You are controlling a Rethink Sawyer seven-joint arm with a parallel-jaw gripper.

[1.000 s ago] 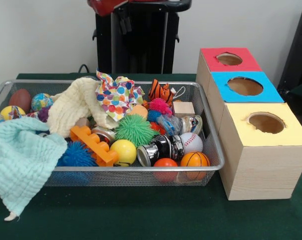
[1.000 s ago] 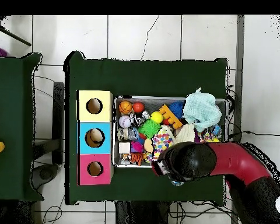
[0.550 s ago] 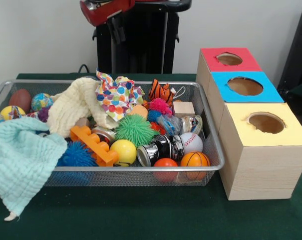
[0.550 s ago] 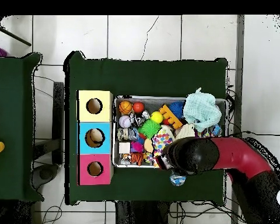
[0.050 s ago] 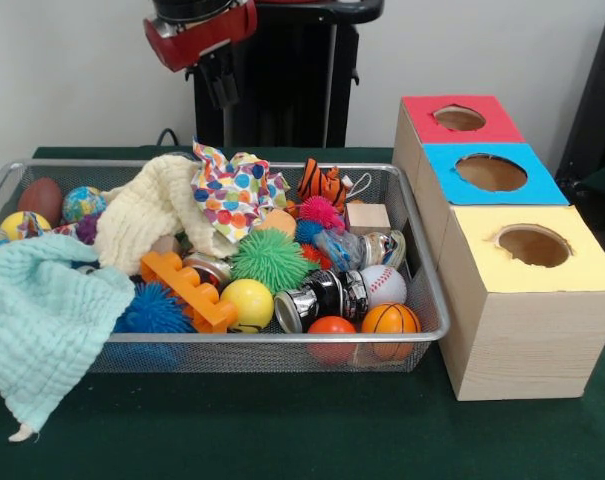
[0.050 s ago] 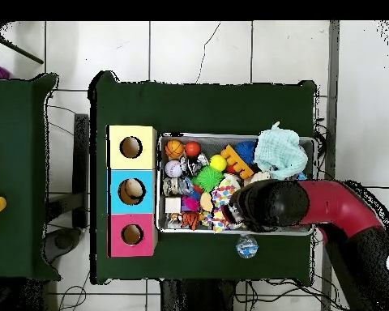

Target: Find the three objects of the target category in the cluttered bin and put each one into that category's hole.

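Observation:
The wire mesh bin (image 5: 422, 270) is packed with toys. At its front right lie a baseball (image 5: 383, 284), a small basketball (image 5: 390, 320), an orange ball (image 5: 332, 327) and a yellow ball (image 5: 247, 302). A green spiky ball (image 5: 270, 258) and silver cans (image 5: 322, 295) sit mid-bin. My gripper (image 5: 222, 92) hangs high above the bin's far side, over the polka-dot cloth (image 5: 232, 188), touching nothing. From overhead, the arm's head (image 6: 271, 206) covers the bin's robot-side edge (image 6: 230, 230). Three boxes with holes stand beside the bin: red (image 5: 457, 135), blue (image 5: 542, 188) and yellow (image 5: 582, 270).
A mint cloth (image 5: 37, 320) drapes over the bin's left front corner and a cream cloth (image 5: 147, 210) lies behind it. An orange plastic block (image 5: 187, 290), tiger toy (image 5: 322, 182) and wooden cube (image 5: 367, 217) add clutter. A crumpled plastic bottle lies on the table outside the bin.
The arm has swung leftward and lower in the front view, moving over the bin. In the overhead view this uncovered the crumpled plastic bottle on the table.

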